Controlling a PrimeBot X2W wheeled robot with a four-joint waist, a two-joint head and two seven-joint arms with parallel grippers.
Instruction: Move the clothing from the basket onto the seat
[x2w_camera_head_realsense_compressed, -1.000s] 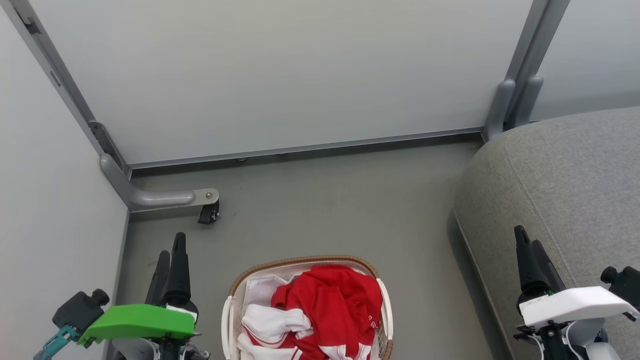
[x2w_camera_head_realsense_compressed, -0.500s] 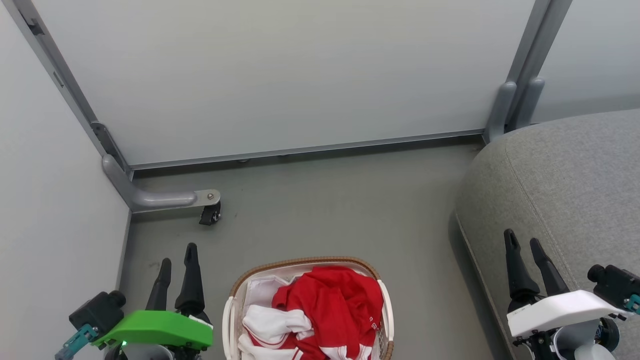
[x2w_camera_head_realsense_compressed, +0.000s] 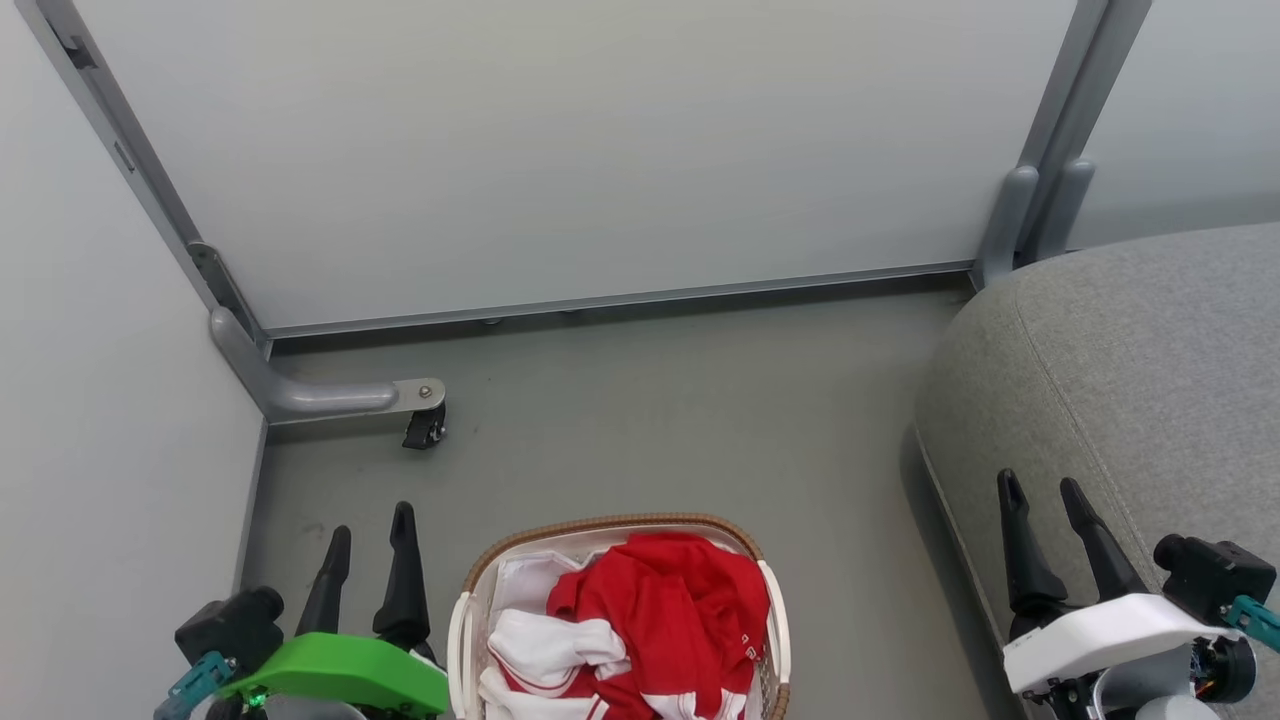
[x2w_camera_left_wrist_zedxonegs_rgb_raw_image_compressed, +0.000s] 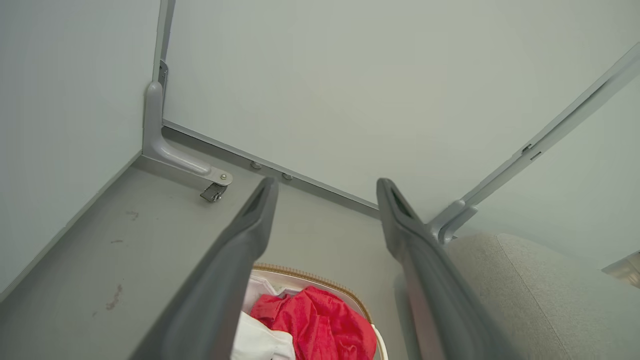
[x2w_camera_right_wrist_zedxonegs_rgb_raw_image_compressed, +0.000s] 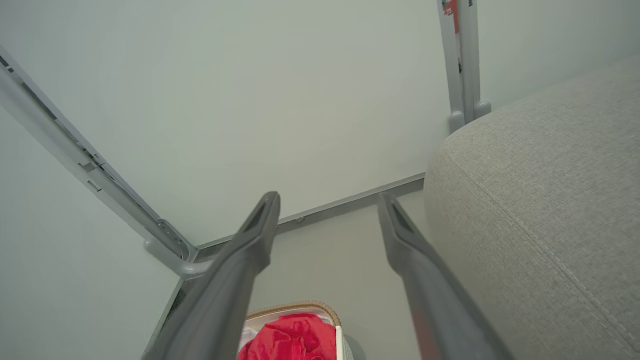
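Clothing lies crumpled in the basket on the floor, red bulk to the right and white folds to the left, a heap with no clear long axis. White print on the red is too small to read. The seat stands to the right. The left hand, beside the basket, and the right hand, by the seat's edge, both hold their fingers apart and empty. Since a second ago each has turned and edged toward the basket, and the clothing has not shifted.

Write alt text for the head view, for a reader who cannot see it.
A white basket heaped with red and white clothing sits on the floor between the open left gripper and right gripper; a grey seat stands at right.
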